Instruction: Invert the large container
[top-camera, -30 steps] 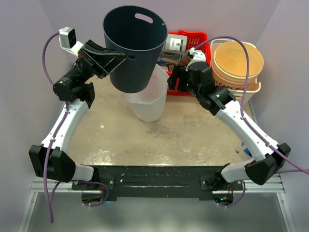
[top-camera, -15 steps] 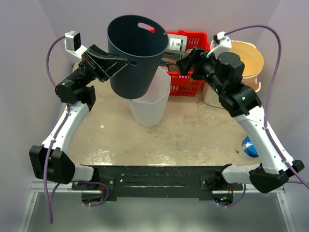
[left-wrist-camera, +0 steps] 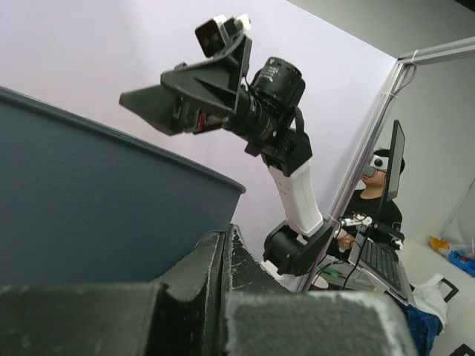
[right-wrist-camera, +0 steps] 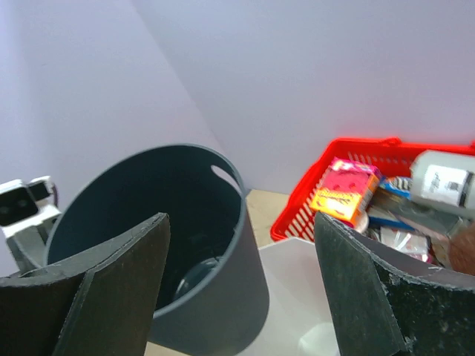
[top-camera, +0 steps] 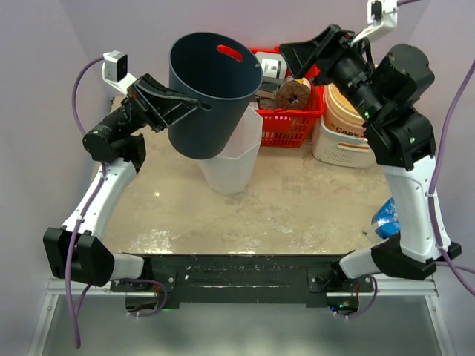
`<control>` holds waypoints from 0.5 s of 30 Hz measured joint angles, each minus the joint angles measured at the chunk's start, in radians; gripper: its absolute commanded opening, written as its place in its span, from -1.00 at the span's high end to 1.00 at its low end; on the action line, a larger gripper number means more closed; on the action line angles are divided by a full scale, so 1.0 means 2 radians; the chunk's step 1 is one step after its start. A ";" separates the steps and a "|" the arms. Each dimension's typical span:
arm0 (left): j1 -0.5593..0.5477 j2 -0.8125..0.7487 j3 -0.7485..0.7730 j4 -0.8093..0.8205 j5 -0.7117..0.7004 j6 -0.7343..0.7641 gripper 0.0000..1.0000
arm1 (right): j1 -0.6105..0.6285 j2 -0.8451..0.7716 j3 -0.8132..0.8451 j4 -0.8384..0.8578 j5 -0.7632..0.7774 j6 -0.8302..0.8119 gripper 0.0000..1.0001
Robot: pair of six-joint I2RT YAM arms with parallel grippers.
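The left gripper [top-camera: 199, 106] is clamped on the near-left rim of the large container [top-camera: 202, 135]. The container hangs off the table [top-camera: 297, 200], extending right of the fingers, mouth up and slightly tilted. Below and right of this gripper stands a white bin [top-camera: 231, 167]; the container's base overlaps its mouth, but contact cannot be determined. The right gripper [top-camera: 292, 53] stands high beyond the container's far-right rim, apart from it, jaws wide and holding nothing. A red basket [top-camera: 297, 132] lies beneath it.
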 measured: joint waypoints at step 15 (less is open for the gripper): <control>0.000 0.004 0.000 0.001 0.026 -0.034 1.00 | -0.002 0.122 0.094 -0.070 -0.098 -0.016 -0.45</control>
